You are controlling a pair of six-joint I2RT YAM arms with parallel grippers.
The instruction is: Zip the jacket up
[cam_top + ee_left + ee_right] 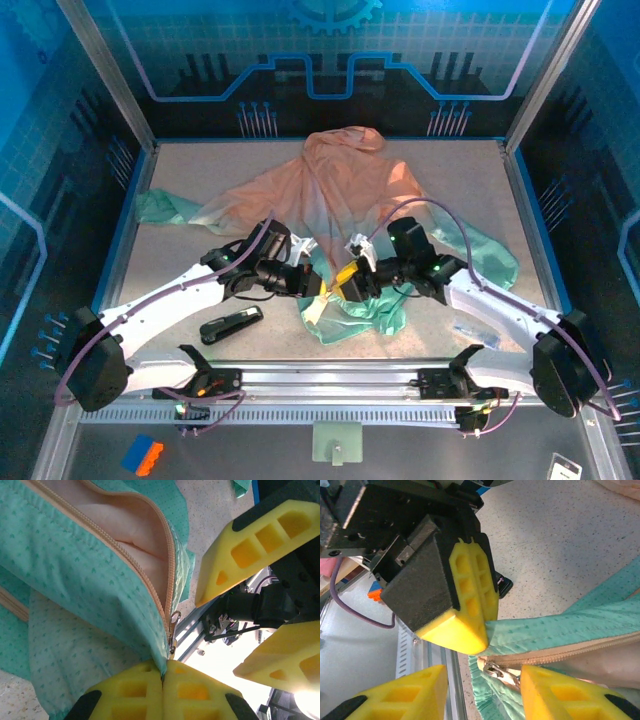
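The jacket (345,185) lies spread on the table, with its peach top at the far side and its mint hem (365,310) bunched near the arms. My left gripper (164,672) is shut on the mint hem at the very bottom of the zipper, just below the metal slider (173,630). Above the slider the two orange zipper rows (165,555) part over the peach lining. My right gripper (481,672) is open, with the slider's pull tab (504,674) lying between its yellow fingers (560,692), touching neither. In the top view, the left gripper (320,290) and the right gripper (352,283) meet tip to tip.
A black stapler-like tool (231,324) lies on the table on the near side of the left arm. A small clear item (467,330) lies near the right arm. A metal rail (330,378) runs along the near edge, and glass walls enclose the table.
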